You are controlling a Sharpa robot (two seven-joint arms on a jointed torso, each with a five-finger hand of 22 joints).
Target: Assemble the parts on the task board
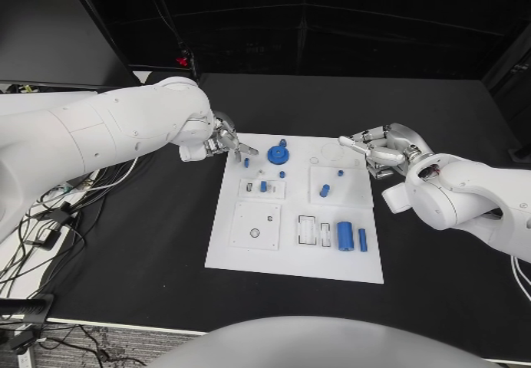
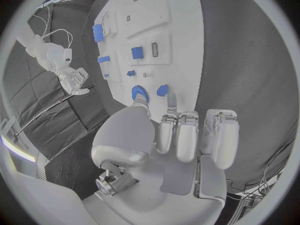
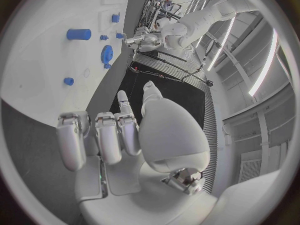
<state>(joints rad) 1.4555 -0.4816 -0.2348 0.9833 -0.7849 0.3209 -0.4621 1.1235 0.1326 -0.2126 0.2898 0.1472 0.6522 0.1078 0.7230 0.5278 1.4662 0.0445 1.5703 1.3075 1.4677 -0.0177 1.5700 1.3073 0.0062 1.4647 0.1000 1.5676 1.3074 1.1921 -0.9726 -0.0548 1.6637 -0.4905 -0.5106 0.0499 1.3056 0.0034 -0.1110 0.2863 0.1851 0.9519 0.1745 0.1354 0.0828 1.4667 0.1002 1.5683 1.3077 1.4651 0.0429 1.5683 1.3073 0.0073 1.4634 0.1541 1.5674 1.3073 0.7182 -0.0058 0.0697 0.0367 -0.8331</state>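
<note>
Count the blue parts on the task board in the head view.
9 on the task board: gear, peg left of it, small piece behind the gear, stub, piece in the small plate, two pegs right, large cylinder, slim pin. Robot hands may hide others.

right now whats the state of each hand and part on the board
left hand: over the board's far left corner, holding nothing I can make out
right hand: over the far right edge, fingers apart, empty
task board: flat on the table
blue gear: lying flat on the board
large blue cylinder: lying on its side
thin blue pin: lying beside the cylinder
short blue peg: standing in its plate
</note>
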